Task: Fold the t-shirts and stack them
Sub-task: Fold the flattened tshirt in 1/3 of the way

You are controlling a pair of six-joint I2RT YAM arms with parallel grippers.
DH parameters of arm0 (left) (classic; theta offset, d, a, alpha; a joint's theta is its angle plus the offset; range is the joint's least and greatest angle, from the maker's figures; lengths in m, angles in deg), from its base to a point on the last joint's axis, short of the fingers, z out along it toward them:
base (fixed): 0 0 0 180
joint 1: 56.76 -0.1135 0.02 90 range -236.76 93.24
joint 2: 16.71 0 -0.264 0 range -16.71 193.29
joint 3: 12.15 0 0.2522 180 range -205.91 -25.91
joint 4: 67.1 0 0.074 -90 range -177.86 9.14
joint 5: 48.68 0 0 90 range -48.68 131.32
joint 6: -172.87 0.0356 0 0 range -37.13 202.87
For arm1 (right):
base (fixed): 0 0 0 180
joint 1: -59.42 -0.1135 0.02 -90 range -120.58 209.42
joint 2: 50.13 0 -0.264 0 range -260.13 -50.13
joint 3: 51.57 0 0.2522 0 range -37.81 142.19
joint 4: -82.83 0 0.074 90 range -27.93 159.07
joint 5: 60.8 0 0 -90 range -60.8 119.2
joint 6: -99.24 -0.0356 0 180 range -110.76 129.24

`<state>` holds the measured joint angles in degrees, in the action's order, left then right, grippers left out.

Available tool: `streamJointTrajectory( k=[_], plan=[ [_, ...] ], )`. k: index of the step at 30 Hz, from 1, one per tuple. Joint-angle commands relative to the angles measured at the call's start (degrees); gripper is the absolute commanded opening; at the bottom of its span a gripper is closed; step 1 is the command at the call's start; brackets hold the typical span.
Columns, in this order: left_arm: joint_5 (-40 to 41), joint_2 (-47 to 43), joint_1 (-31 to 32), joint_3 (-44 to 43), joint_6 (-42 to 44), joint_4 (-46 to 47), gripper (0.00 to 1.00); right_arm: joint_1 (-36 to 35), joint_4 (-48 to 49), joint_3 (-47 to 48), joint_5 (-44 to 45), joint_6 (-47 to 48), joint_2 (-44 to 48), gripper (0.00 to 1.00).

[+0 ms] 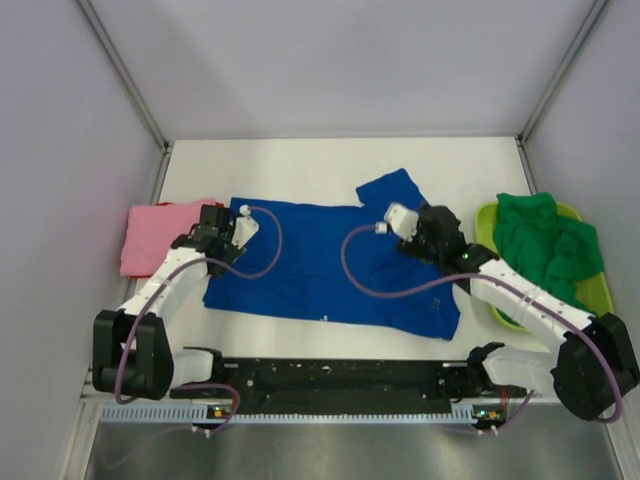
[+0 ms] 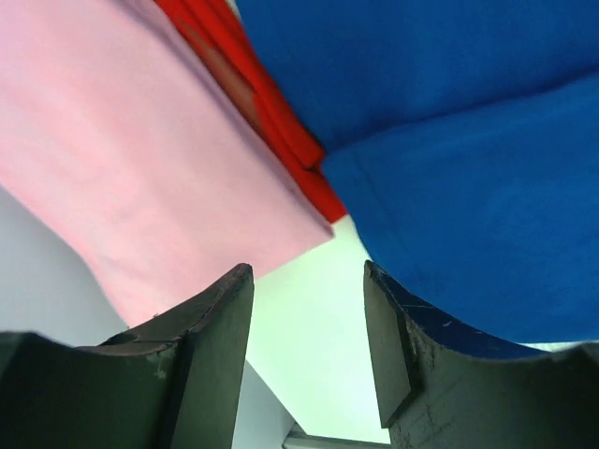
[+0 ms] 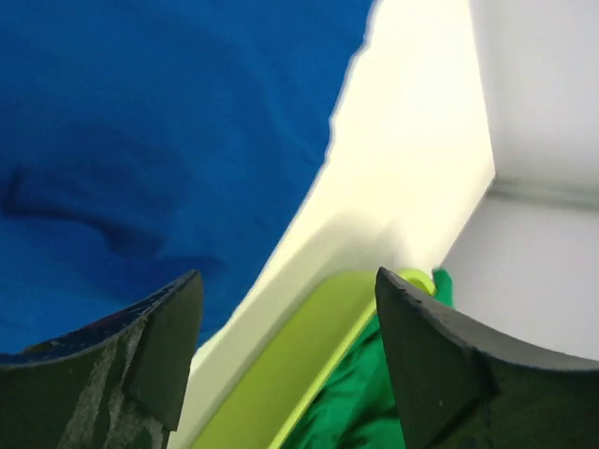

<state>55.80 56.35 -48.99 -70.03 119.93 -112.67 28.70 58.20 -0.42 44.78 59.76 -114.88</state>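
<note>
The royal-blue t-shirt (image 1: pixel 320 262) lies spread flat in the middle of the table, one sleeve sticking out at the far right. The pink t-shirt (image 1: pixel 160 235) lies folded at the left. Green t-shirts (image 1: pixel 545 245) are heaped in the basket at the right. My left gripper (image 1: pixel 214 218) is open and empty, low over the gap between pink (image 2: pixel 140 159) and blue (image 2: pixel 449 140). My right gripper (image 1: pixel 440 226) is open and empty over the blue shirt's right edge (image 3: pixel 159 122), next to the green cloth (image 3: pixel 365 407).
The lime-green plastic basket (image 1: pixel 592 290) stands at the right table edge; its rim (image 3: pixel 290 374) lies just ahead of my right gripper. A red cloth edge (image 2: pixel 267 108) shows between the pink and blue shirts. Grey walls enclose the table on three sides.
</note>
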Motion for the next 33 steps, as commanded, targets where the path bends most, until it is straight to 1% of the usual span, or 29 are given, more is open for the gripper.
streamJointTrajectory(
  k=[1,2,3,4,5,6,8,9,13,15,18,21,23,24,25,26,27,28,29,30,31,32,33],
  plan=[
    [-4.2,-3.8,-0.2,-8.0,0.2,-4.0,0.56,1.3,-12.6,21.1,10.6,-34.7,-2.7,0.74],
    [-8.3,-5.5,-0.1,-8.3,1.9,-7.4,0.55,1.2,-20.2,25.8,9.0,-41.6,-3.1,0.73],
    [-12.1,-6.9,0.1,-7.9,3.2,-9.8,0.54,1.2,-25.5,28.8,6.6,-52.4,-3.2,0.72],
    [-16.1,-8.4,0.5,-7.3,4.6,-12.3,0.54,1.3,-30.2,30.4,4.1,-58.3,-2.8,0.72],
    [-18.4,-9.4,1.0,-6.3,5.8,-14.4,0.53,1.3,-34.0,30.4,1.5,-63.2,-1.9,0.7],
    [-20.4,-9.9,1.5,-5.3,6.6,-17.2,0.53,1.2,-35.7,29.4,-0.2,-68.0,-0.3,0.68],
    [-22.9,-9.7,2.2,-3.1,8.5,-20.2,0.52,1.3,-38.1,24.0,-1.3,-77.9,4.0,0.68],
    [-23.2,-9.7,2.2,-1.6,9.6,-20.7,0.52,1.2,-38.3,21.0,-2.6,-82.9,7.7,0.68],
    [-20.2,-9.6,2.5,4.0,12.4,-18.5,0.55,1.4,-38.9,8.2,-7.0,-100.5,14.9,0.64],
    [-18.4,-9.5,2.5,6.3,14.0,-16.0,0.58,1.4,-39.3,4.2,-9.9,-106.3,15.2,0.64],
    [-16.4,-9.0,2.6,9.2,15.0,-12.7,0.61,1.4,-40.9,0.2,-10.4,-112.4,13.8,0.64],
    [-15.6,-8.5,2.6,11.6,14.2,-8.4,0.62,1.3,-40.7,-4.2,-10.7,-118.1,13.2,0.65],
    [-15.0,-8.2,2.6,13.3,13.1,-5.0,0.6,1.4,-39.7,-7.1,-9.8,-121.3,13.3,0.62],
    [-15.1,-8.0,2.6,14.1,12.7,-2.8,0.58,1.5,-38.8,-8.4,-9.8,-123.1,13.2,0.58],
    [-12.9,-7.8,2.7,14.7,12.1,-1.3,0.54,1.9,-37.9,-9.7,-10.0,-123.7,13.2,0.53],
    [-12.4,-7.7,2.6,15.2,11.6,-0.6,0.47,3.0,-37.3,-10.9,-10.6,-124.2,13.2,0.45],
    [-12.1,-7.5,2.6,15.6,11.3,-0.1,0.39,4.3,-37.2,-11.8,-10.9,-124.4,13.2,0.35],
    [-11.9,-7.5,2.7,16.2,11.1,0.3,0.31,5.9,-37.3,-13.2,-11.3,-124.4,13.4,0.22],
    [-11.7,-7.7,2.7,16.8,11.1,0.6,0.21,8.3,-37.3,-14.1,-12.1,-123.7,13.9,0.14],
    [-11.4,-7.9,2.7,17.2,11.1,0.6,0.08,10.7,-37.2,-15.1,-13.0,-123.0,14.3,0.07],
    [-11.1,-8.3,2.7,17.7,11.0,0.6,0.0,12.7,-37.2,-15.8,-13.7,-122.3,15.2,0.02],
    [-11.0,-8.8,2.7,17.8,11.2,-0.2,0.0,14.7,-37.3,-15.9,-14.2,-121.6,16.1,0.0],
    [-11.2,-9.3,2.7,17.7,11.2,-2.0,0.0,15.9,-37.4,-15.9,-14.4,-121.1,16.8,0.0]
  ],
)
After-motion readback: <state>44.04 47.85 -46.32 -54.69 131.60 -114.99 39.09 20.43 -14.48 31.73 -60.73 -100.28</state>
